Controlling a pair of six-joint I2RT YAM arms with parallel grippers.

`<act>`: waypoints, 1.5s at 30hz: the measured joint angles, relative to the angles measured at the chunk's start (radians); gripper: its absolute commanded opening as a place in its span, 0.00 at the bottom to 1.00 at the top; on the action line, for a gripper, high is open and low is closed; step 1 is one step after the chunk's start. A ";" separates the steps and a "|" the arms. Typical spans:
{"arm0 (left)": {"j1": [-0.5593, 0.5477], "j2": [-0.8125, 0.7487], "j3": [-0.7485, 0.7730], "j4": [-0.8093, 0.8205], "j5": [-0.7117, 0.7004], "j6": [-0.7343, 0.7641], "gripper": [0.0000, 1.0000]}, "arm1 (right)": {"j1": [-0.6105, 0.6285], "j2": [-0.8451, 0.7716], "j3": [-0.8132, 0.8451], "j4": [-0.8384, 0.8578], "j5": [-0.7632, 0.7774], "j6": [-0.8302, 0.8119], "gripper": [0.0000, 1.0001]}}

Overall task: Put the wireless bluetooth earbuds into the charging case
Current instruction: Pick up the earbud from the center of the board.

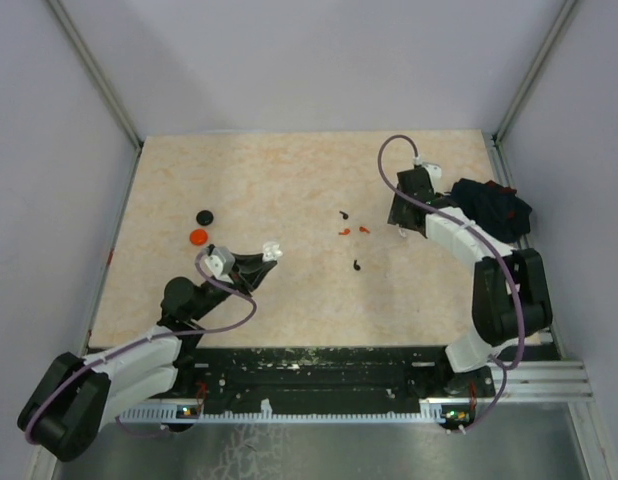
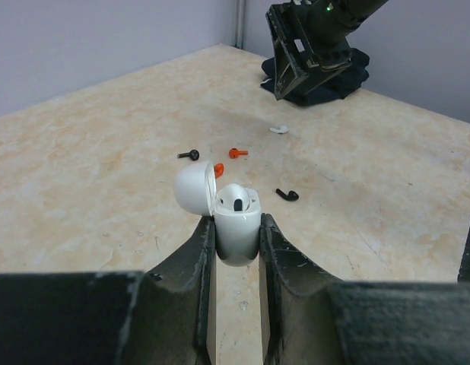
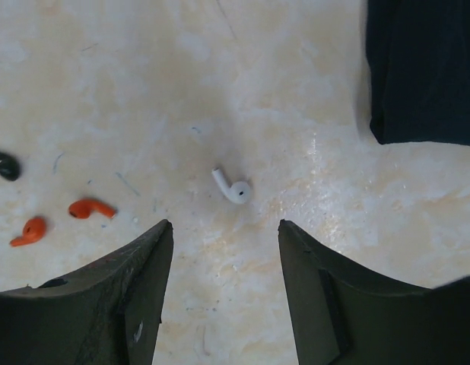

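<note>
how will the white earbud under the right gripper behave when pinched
The white earbud looks hard and glossy: probably stiff, but apt to slip when squeezed. Its rounded head suggests it may spin or skid if nudged. Tiny beside the right gripper, it is likely very light.

The white charging case (image 2: 236,228), lid flipped open to its left, stands upright pinched in the left claw (image 2: 236,226) over the near-left part of the bench (image 1: 289,170), while two black earbuds (image 2: 189,154), two red-orange earbuds (image 2: 236,153) and one white earbud (image 3: 235,188) lie loose and apart, right of the bench's middle.
</note>
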 measured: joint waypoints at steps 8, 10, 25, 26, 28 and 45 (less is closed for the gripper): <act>0.010 -0.014 -0.006 -0.081 0.000 0.012 0.02 | -0.077 0.176 0.029 0.054 -0.001 0.026 0.50; 0.013 -0.014 -0.006 -0.093 0.000 0.016 0.02 | -0.080 0.229 0.058 0.051 0.003 0.026 0.49; 0.017 -0.014 -0.006 -0.127 0.001 0.023 0.02 | -0.080 0.306 0.094 0.022 0.006 0.024 0.44; 0.017 -0.014 -0.006 -0.127 0.001 0.023 0.02 | -0.080 0.306 0.094 0.022 0.003 0.023 0.43; 0.017 -0.014 -0.006 -0.127 0.002 0.022 0.02 | -0.080 0.306 0.093 0.022 -0.005 0.022 0.43; 0.017 -0.023 -0.006 -0.126 0.019 0.018 0.02 | -0.064 0.249 0.026 0.027 -0.102 -0.029 0.36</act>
